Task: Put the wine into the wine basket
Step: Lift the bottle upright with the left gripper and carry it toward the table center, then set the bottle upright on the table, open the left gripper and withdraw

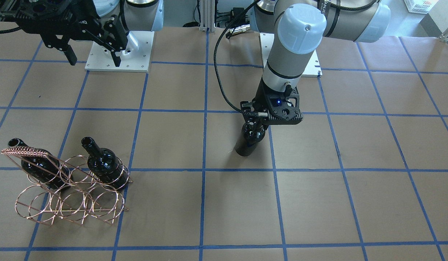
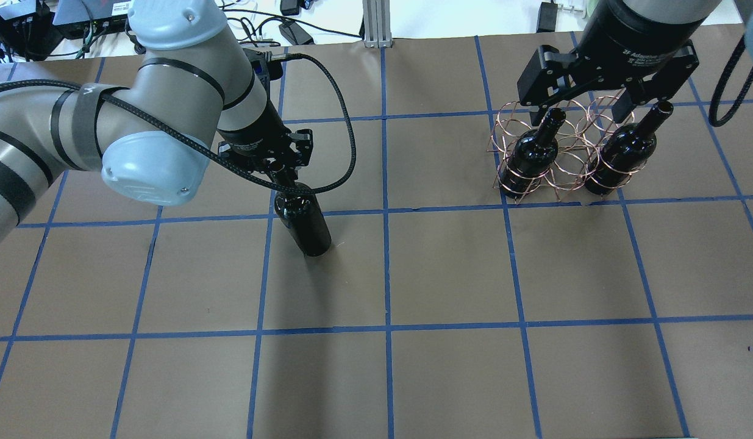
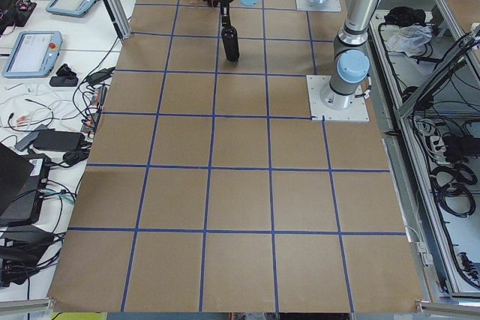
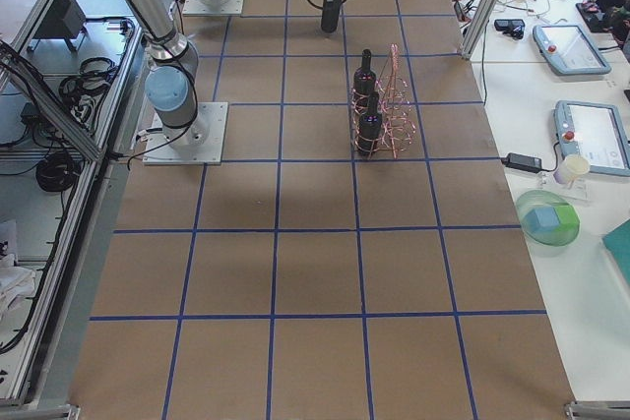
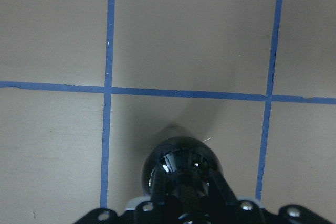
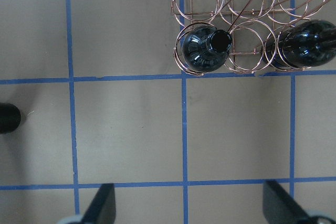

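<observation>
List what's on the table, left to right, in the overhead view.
left gripper shut on the wine → first racked bottle → second racked bottle, both in the wine basket. The open right gripper overlaps the basket, so it is left unplaced.

Worktop (image 2: 449, 268) is covered with brown paper and divided into squares by blue tape lines (image 2: 386, 274). Aluminium post (image 2: 372, 21) is fixed at its far edge. White side table (image 4: 581, 341) is set alongside. Two teach pendants (image 4: 569, 48) are laid flat on it. Green bowl (image 4: 547, 220) is placed near table edge, white cup (image 4: 570, 166) just beside nearer pendant. Black cables (image 3: 450, 177) are piled beyond robot-side edge.
</observation>
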